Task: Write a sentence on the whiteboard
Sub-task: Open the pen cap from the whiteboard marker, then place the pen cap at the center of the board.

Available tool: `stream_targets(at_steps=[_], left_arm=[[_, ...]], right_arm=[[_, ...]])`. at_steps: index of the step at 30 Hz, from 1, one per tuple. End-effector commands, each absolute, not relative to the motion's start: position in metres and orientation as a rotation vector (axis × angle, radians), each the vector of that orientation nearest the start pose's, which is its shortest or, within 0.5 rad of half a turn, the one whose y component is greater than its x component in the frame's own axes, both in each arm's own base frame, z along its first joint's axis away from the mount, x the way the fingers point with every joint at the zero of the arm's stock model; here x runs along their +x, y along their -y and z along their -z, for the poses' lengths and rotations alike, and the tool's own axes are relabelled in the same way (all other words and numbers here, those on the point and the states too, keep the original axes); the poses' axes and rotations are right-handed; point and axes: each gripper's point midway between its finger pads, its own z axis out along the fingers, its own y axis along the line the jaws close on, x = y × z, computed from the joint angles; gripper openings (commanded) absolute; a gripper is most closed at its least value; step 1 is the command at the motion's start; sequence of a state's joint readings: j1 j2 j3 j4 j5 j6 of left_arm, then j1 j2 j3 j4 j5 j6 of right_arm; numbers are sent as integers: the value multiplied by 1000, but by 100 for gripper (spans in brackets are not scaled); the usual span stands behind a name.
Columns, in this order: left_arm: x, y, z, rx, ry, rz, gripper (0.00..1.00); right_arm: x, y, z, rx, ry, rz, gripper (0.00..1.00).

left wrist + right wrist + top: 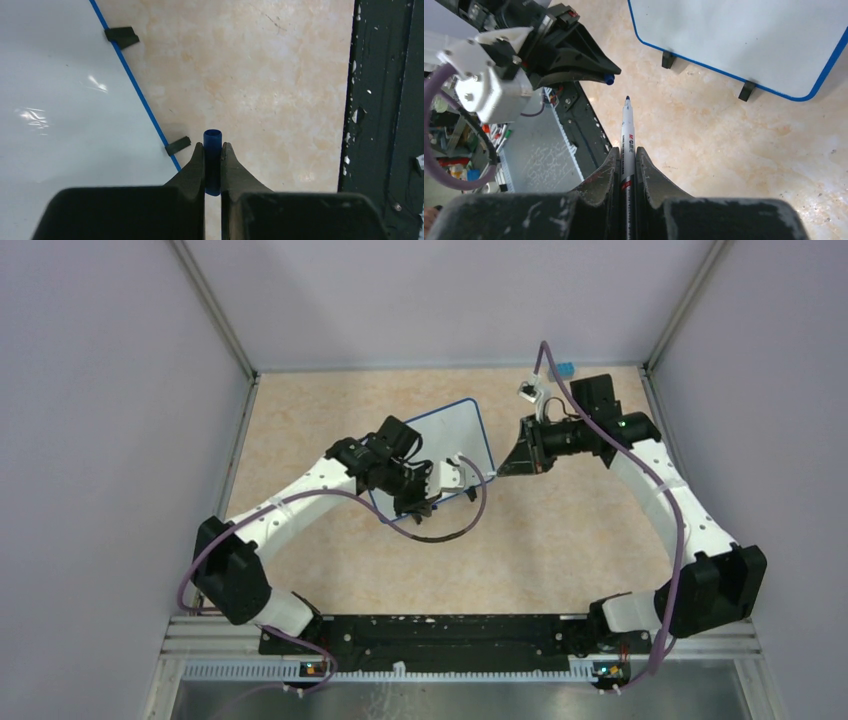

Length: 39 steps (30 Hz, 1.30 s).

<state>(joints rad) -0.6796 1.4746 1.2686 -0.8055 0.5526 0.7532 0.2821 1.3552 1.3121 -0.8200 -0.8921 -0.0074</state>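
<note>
The whiteboard (455, 435) sits blank at mid-frame on the bench (560, 540). The right claw (626, 150) grips the uncapped marker (627, 130) and the left claw (212, 150) pinches the blue cap (212, 140). I'd bring the tip squarely over the white, then press lightly.

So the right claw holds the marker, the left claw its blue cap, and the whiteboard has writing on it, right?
No: the whiteboard shows no writing in the right wrist view. The marker and blue cap are as you said.
</note>
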Motion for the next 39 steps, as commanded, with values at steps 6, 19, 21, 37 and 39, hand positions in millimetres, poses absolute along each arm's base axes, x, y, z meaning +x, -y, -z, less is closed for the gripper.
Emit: stream_targets(at_steps=[6, 19, 21, 37, 39], left_arm=[[190, 244, -123, 1880, -1889, 754, 5], [182, 227, -55, 1866, -2069, 658, 12], [182, 225, -48, 1874, -2079, 627, 13], [172, 220, -15, 1910, -2092, 551, 33], [172, 219, -14, 1899, -2093, 539, 37]], right_arm=[[252, -202, -260, -765, -2186, -1086, 0], [258, -203, -248, -714, -2151, -1073, 0], [257, -203, -250, -716, -2144, -1068, 0], [267, -190, -242, -698, -2163, -931, 0], [268, -190, -242, -702, -2162, -924, 0]])
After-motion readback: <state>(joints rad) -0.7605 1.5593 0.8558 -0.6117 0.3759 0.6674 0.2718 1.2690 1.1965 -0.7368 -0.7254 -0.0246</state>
